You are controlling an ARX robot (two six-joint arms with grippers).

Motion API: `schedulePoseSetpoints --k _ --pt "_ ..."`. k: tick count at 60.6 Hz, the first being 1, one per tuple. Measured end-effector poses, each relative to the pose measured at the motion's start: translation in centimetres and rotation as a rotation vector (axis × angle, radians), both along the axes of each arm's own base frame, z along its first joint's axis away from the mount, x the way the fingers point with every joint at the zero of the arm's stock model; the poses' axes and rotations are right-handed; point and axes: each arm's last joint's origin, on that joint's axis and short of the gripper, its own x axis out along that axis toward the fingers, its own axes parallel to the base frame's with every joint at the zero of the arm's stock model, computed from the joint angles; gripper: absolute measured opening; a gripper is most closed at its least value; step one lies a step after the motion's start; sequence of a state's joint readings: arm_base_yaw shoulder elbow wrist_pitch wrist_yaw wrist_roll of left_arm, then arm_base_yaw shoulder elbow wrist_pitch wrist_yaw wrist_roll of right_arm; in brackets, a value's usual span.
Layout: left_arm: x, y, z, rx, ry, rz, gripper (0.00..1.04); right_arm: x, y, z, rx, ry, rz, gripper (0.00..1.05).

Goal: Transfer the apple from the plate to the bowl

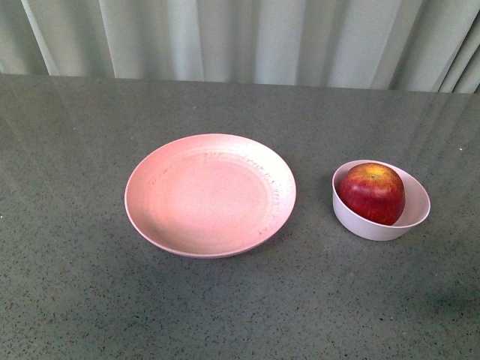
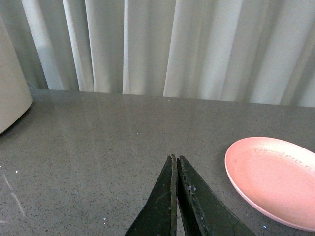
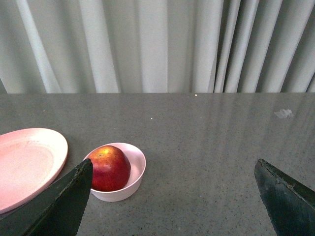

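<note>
Apple (image 1: 371,193) nested in bowl (image 1: 375,226) on grey worktop (image 1: 75,285), to the right of bare plate (image 1: 210,195); task apparently complete, neither arm in the front view.

Left wrist view: left gripper (image 2: 175,162) with fingers (image 2: 162,201) pressed together on nothing, plate edge nearby.

Right wrist view: right gripper (image 3: 172,169) spread wide, clear of the filled bowl, seemingly after release.
</note>
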State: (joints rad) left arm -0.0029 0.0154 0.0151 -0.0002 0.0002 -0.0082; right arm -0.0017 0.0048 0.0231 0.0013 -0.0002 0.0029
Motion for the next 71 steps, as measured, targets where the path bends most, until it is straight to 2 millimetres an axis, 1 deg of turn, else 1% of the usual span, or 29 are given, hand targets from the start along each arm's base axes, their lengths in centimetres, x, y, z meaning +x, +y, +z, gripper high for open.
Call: schedulePoseSetpoints --k 3,4,7,14,28,30,35,36,40,71 --pt "0.00 0.00 -0.01 0.000 0.000 0.000 0.02 0.00 0.00 0.00 0.000 0.000 0.000 0.96" --pt "0.00 0.00 0.00 0.000 0.000 0.000 0.03 0.00 0.00 0.00 0.000 0.000 0.000 0.96" --pt "0.00 0.00 -0.01 0.000 0.000 0.000 0.17 0.00 0.00 0.00 0.000 0.000 0.000 0.96" --pt "0.00 0.00 0.00 0.000 0.000 0.000 0.40 0.00 0.00 0.00 0.000 0.000 0.000 0.96" --pt "0.00 0.00 0.00 0.000 0.000 0.000 0.77 0.00 0.00 0.00 0.000 0.000 0.000 0.96" --pt "0.00 0.00 0.00 0.000 0.000 0.000 0.85 0.00 0.00 0.00 0.000 0.000 0.000 0.96" --pt "0.00 0.00 0.00 0.000 0.000 0.000 0.97 0.00 0.00 0.00 0.000 0.000 0.000 0.96" --pt "0.00 0.00 0.00 0.002 0.000 0.000 0.98 0.00 0.00 0.00 0.000 0.000 0.000 0.96" --pt "0.00 0.00 -0.01 0.002 0.000 0.000 0.95 0.00 0.00 0.00 0.000 0.000 0.000 0.96" --pt "0.00 0.00 0.00 0.002 0.000 0.000 0.96 0.00 0.00 0.00 0.000 0.000 0.000 0.96"
